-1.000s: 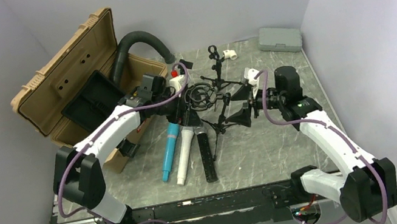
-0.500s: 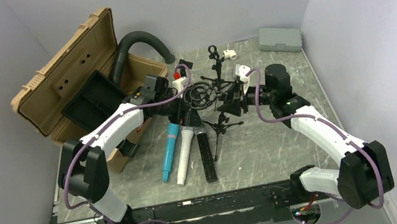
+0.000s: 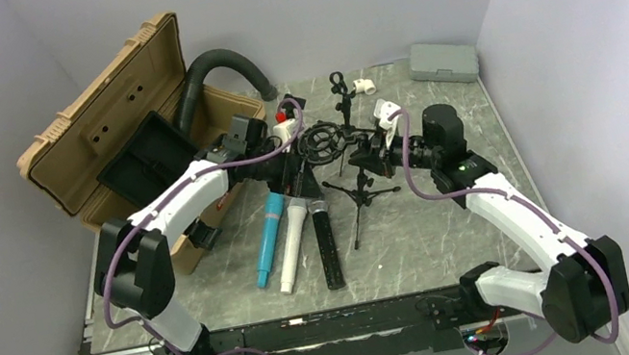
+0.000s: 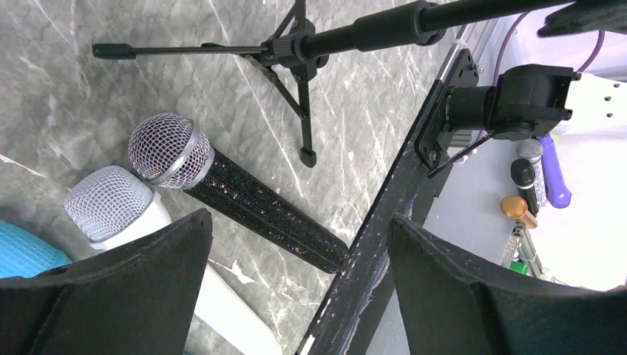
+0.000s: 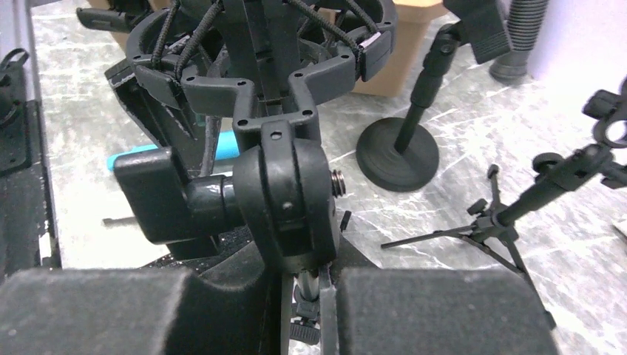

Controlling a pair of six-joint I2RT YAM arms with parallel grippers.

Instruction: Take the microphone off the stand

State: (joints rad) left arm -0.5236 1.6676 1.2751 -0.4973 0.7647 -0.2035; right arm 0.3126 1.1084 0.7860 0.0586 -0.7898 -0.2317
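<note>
Right gripper (image 5: 307, 296) now clamped on the stand pole

My right pads were wide apart and off to the side a second ago. They have swung in and closed on the thin metal pole of the black tripod microphone stand (image 3: 358, 197), just below the swivel joint of the black ring-shaped shock mount (image 5: 259, 81). The stand is upright on the grey marbled table (image 3: 436, 224). The microphone I am after seems to be the dark ribbed body (image 5: 255, 33) hanging in the mount's elastic cords, though I cannot make it out clearly. My left gripper (image 4: 296, 251) stays spread wide and empty beside the mount. Below it, a black glittery microphone with a silver mesh head (image 4: 244, 203) and a white microphone (image 4: 111, 203) lie loose on the table. With the stand pinned, I judge the left gripper is free to draw the microphone out without dragging the stand along.
</note>
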